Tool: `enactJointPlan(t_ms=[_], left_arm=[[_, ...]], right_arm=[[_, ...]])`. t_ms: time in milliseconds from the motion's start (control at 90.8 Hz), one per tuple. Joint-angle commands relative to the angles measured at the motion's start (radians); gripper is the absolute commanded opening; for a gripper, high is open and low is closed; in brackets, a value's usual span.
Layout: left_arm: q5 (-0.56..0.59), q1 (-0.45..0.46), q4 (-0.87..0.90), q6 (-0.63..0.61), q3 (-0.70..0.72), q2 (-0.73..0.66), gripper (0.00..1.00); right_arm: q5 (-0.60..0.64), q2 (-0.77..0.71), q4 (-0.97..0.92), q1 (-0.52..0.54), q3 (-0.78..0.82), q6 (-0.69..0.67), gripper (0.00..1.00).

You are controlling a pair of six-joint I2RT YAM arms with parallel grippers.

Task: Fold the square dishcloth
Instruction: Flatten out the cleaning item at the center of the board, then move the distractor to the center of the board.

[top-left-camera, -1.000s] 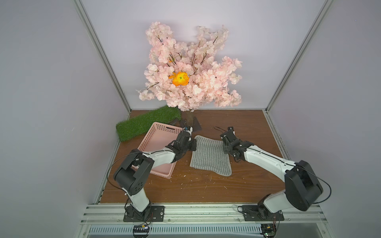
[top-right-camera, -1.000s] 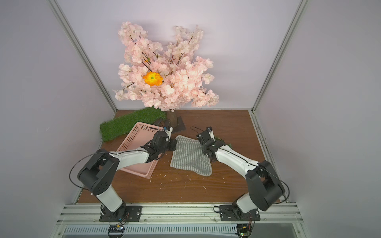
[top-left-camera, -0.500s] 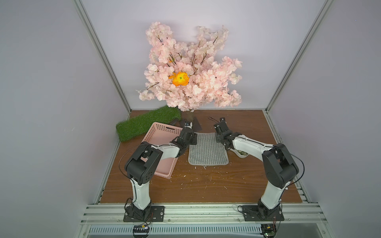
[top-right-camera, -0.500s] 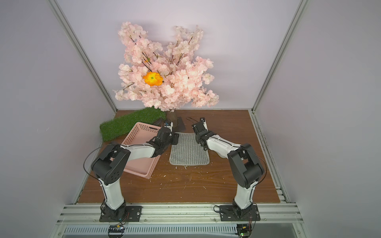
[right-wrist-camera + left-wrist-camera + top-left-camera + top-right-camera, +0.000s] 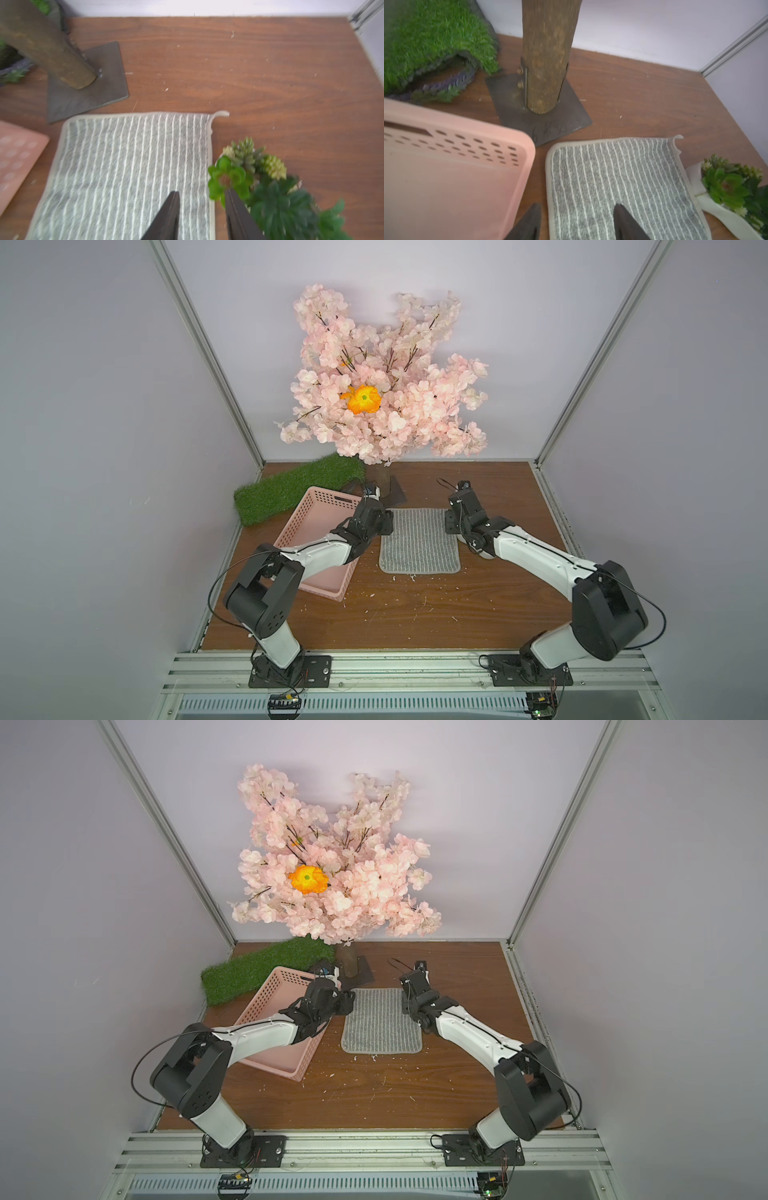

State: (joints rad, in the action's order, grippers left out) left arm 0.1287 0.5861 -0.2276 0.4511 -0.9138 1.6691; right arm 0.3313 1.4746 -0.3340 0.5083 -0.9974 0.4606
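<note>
Both grippers have just released: your left gripper (image 5: 577, 207) and right gripper (image 5: 202, 192) stand apart near the far corners. The square dishcloth (image 5: 419, 541) lies flat on the surface (image 5: 415, 614) beside the pink basket (image 5: 328, 498); no fold is laid yet.

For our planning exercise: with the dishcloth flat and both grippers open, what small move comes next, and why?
Probably lift both straight up: the left gripper and right gripper stand open, holding nothing, the square dishcloth lies flat, and the potted succulents crowd the right one.
</note>
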Motion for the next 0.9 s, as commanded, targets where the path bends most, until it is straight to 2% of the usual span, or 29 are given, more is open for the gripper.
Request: enactJointPlan(t_ms=[0, 220, 506, 682, 804, 892], left_arm=[[0.052, 0.054, 0.129, 0.048, 0.054, -0.026, 0.58], [0.130, 0.099, 0.173, 0.141, 0.164, -0.069, 0.59], [0.090, 0.104, 0.152, 0.165, 0.179, -0.018, 0.59], [0.063, 0.105, 0.136, 0.171, 0.186, 0.004, 0.50], [0.041, 0.106, 0.122, 0.181, 0.197, 0.011, 0.28], [0.030, 0.106, 0.111, 0.183, 0.200, -0.003, 0.20]], right_arm=[[-0.108, -0.058, 0.027, 0.003, 0.097, 0.070, 0.38], [-0.186, -0.132, 0.111, 0.012, 0.232, 0.106, 0.35], [-0.228, -0.009, 0.192, 0.013, 0.239, 0.127, 0.23], [-0.249, 0.039, 0.222, 0.013, 0.229, 0.137, 0.22], [-0.245, 0.048, 0.223, 0.013, 0.225, 0.141, 0.21], [-0.234, 0.050, 0.216, 0.013, 0.222, 0.139, 0.21]])
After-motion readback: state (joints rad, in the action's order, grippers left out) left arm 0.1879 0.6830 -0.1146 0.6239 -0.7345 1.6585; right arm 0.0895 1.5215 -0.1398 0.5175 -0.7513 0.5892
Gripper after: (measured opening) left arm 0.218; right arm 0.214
